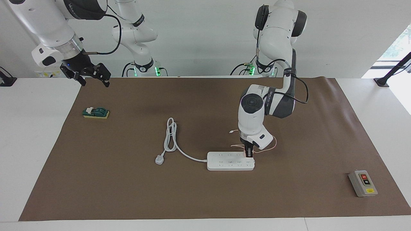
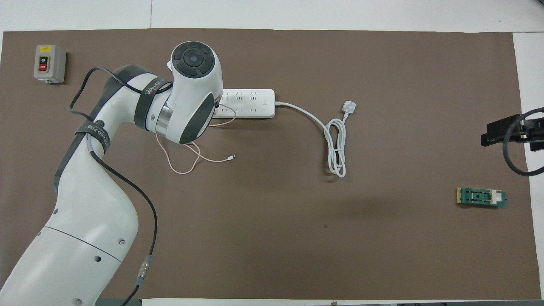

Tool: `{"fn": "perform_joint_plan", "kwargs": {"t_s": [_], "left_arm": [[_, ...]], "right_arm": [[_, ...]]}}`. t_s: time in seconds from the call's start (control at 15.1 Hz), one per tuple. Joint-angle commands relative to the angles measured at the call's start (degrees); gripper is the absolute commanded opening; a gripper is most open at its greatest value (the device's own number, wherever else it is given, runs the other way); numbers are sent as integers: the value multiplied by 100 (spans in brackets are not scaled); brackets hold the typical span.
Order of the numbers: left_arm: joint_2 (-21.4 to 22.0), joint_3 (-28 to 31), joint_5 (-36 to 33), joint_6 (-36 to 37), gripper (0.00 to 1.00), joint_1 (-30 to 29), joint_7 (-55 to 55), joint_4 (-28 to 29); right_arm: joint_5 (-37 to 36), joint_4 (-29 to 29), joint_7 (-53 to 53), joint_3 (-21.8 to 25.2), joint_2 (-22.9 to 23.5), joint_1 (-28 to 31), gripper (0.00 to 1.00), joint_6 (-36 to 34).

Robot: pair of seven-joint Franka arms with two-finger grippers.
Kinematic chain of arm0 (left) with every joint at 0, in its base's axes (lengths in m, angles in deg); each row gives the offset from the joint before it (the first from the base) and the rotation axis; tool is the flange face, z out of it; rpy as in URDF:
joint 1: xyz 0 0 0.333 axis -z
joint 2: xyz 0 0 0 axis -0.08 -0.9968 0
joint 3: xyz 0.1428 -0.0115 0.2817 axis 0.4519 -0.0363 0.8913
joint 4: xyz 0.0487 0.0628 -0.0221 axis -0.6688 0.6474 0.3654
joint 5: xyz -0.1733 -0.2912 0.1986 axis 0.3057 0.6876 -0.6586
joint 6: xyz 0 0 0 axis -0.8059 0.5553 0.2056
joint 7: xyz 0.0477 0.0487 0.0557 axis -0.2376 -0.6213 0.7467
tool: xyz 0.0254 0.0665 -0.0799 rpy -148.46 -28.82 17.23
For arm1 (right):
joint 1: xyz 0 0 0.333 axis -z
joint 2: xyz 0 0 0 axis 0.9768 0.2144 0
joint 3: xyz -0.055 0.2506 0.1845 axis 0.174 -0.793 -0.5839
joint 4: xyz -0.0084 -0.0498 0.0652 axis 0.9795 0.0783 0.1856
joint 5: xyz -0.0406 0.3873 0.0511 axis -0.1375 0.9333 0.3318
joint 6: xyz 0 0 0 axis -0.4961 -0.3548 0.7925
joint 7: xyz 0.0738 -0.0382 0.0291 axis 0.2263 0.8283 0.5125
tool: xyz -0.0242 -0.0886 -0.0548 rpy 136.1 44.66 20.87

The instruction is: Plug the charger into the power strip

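Observation:
The white power strip (image 1: 224, 161) (image 2: 250, 102) lies flat on the brown mat mid-table. My left gripper (image 1: 249, 154) points straight down onto the strip's end toward the left arm's side. It is shut on the small pink charger (image 1: 247, 156), which sits against the strip's row of sockets nearer the robots. In the overhead view the left wrist hides both the gripper and the charger. The charger's thin pink cable (image 1: 270, 147) (image 2: 182, 166) loops on the mat just nearer the robots. My right gripper (image 1: 93, 77) (image 2: 503, 132) waits open over the mat's edge at the right arm's end.
The strip's thick white cord (image 1: 170, 138) (image 2: 335, 148) coils toward the right arm's end and finishes in a white plug (image 1: 159, 159) (image 2: 349, 106). A grey switch box (image 1: 362, 183) (image 2: 49, 63) sits at the left arm's end. A green block (image 1: 96, 112) (image 2: 481, 197) lies near the right gripper.

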Motion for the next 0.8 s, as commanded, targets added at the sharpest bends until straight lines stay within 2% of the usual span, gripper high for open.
{"fn": "perform_joint_plan", "kwargs": {"t_s": [0.0, 0.07, 0.46, 0.73], "left_arm": [[124, -9, 482, -144, 93, -182, -532, 69], [265, -9, 632, 110, 100, -261, -717, -35], [661, 105, 704, 1368, 100, -490, -1534, -747], [1126, 105, 669, 1693, 100, -938, -3042, -801]], "right_arm": [[-90, 54, 85, -31, -36, 20, 100, -16], [-90, 54, 93, -31, -36, 20, 100, -16], [-90, 54, 93, -31, -36, 20, 100, -16], [-90, 54, 93, -22, -36, 20, 100, -16]]}}
